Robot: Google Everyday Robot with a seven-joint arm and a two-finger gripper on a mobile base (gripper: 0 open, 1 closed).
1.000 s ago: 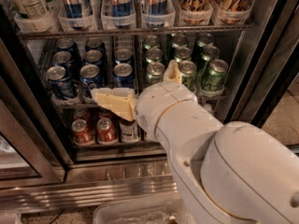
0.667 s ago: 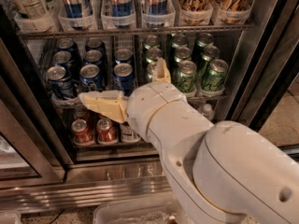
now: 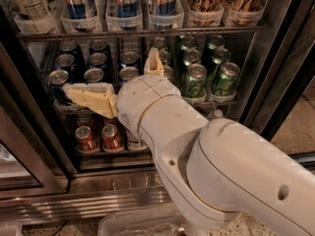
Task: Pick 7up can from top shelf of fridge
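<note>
- Gripper [image 3: 110, 72], spread and empty, centre-left by blue cans [image 3: 93, 74]: may grab the wrong one.
- 7up can [image 3: 27, 3] upper left on top shelf [image 3: 197, 32]; rack edge could snag.

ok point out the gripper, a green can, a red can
green can [image 3: 195, 85], camera view: its label
red can [image 3: 83, 131], camera view: its lid
gripper [image 3: 110, 70], camera view: between its spread fingertips, above the red can

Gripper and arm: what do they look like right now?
The gripper, in front of the middle rack, has two pale yellow, flat wedge-shaped fingers. The arm is smooth off-white casing in rounded segments with thin seams and small round holes; no cables show.
</note>
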